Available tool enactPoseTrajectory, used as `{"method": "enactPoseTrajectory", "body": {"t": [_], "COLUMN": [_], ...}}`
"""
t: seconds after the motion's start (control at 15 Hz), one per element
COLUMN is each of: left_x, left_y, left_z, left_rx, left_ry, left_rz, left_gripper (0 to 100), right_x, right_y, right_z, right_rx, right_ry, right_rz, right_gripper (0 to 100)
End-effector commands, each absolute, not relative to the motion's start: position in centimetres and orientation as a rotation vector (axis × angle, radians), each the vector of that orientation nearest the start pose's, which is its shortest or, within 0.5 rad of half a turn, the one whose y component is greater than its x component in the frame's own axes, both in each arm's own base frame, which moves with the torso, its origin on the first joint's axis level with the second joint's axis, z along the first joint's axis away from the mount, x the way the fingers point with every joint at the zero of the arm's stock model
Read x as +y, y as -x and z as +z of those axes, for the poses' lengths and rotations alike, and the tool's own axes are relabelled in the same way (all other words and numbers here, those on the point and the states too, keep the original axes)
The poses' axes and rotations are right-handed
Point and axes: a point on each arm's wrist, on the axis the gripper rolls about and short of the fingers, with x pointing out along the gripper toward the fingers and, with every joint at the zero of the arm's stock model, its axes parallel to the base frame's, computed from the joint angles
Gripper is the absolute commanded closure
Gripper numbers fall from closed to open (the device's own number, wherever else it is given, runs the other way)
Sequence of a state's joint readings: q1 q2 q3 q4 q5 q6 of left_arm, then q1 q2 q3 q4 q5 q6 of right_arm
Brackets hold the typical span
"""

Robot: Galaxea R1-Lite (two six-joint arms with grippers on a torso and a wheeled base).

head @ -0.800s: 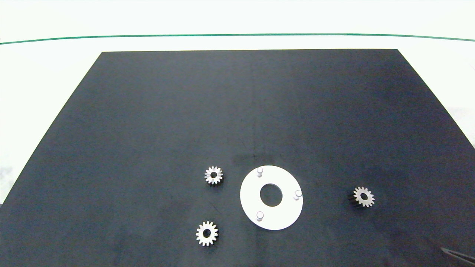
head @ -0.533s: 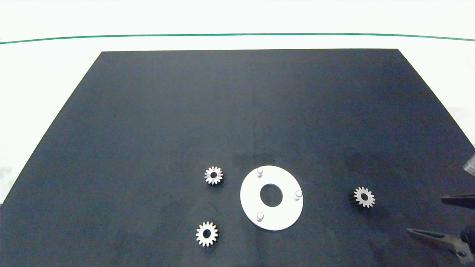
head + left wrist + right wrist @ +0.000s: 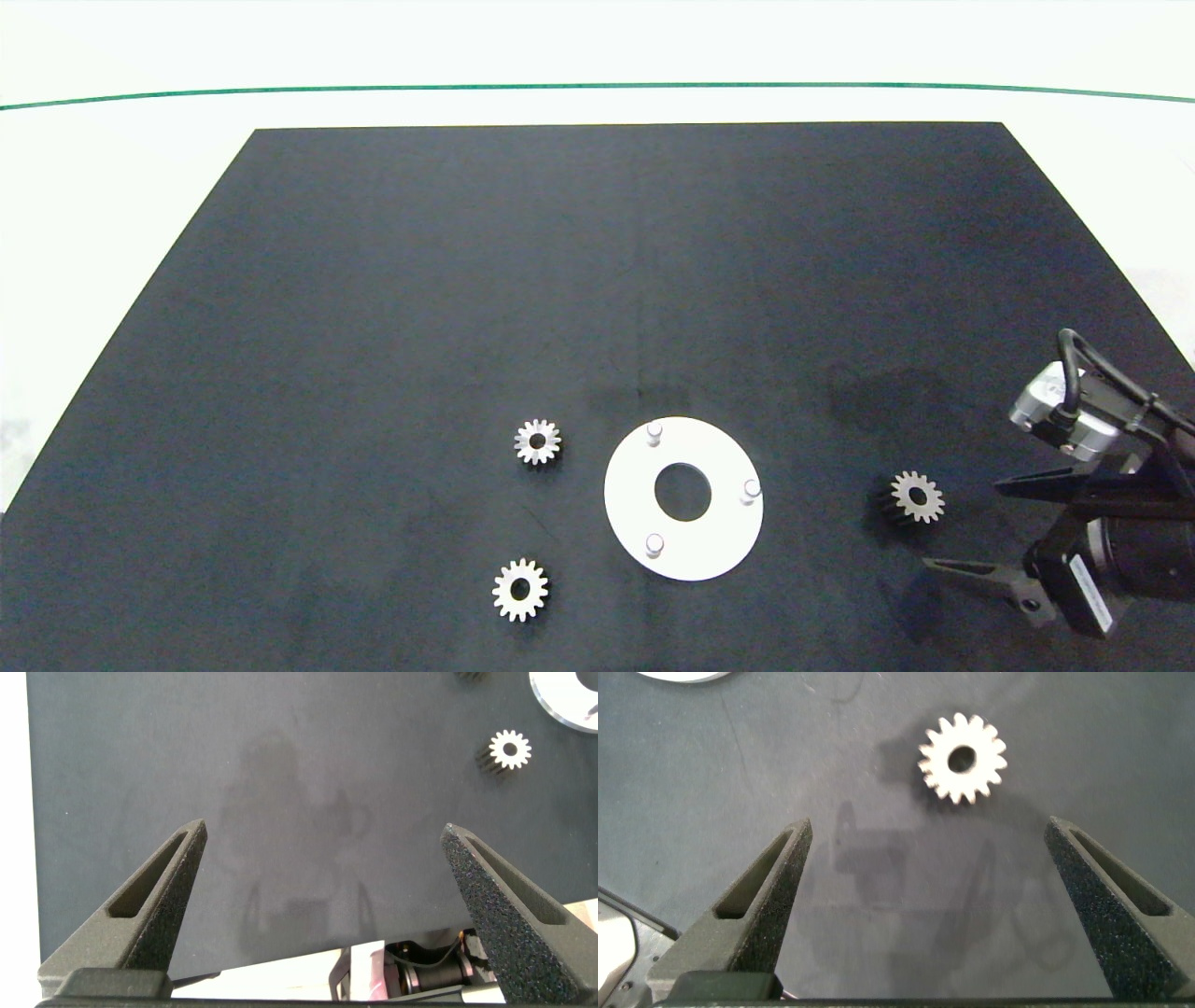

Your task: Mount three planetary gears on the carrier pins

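Three small silvery planetary gears lie flat on the black mat: one (image 3: pixel 538 441) left of the white disc (image 3: pixel 635 499), one (image 3: pixel 520 589) at the front left, one (image 3: pixel 916 496) to the right. All three carrier pins (image 3: pixel 653 430) (image 3: pixel 751 487) (image 3: pixel 654 542) stand bare on the disc. My right gripper (image 3: pixel 966 525) is open just right of the right-hand gear, which lies a little beyond its fingertips in the right wrist view (image 3: pixel 963 758). My left gripper (image 3: pixel 324 829) is open over bare mat, outside the head view, with a gear (image 3: pixel 510 749) far off.
The black mat (image 3: pixel 373 327) covers a white table; a green line (image 3: pixel 597 88) runs along the far side. The disc's rim (image 3: pixel 565 691) shows at a corner of the left wrist view. The mat's near edge (image 3: pixel 280 966) lies close behind the left fingers.
The right arm has come in from the right edge toward the right-hand gear, its fingers spread. Gears and disc have not moved.
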State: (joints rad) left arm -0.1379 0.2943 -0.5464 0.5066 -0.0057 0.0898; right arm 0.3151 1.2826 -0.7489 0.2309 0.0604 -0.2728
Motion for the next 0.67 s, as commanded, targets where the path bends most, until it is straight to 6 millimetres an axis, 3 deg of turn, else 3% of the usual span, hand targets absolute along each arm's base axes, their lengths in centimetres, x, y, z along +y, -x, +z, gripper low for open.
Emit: {"method": "enactPoseTrajectory", "body": {"t": [0.07,0.67], "left_x": [0.5,0.5], "left_y": [3.8,3.9], "left_z": [17.9,18.1], "left_rx": [0.245,0.235], "left_ry": [-0.106,-0.086], "left_rz": [-0.155,-0.157], "left_gripper": [0,0], "right_x": [6.5,7.3], "right_y": [-18.5,-20.9], "right_z": [18.1,16.8], "right_rx": [0.742,0.750], "right_ry": [0.375,0.384], "right_rz": [0.459,0.432], "right_gripper": [0,3]}}
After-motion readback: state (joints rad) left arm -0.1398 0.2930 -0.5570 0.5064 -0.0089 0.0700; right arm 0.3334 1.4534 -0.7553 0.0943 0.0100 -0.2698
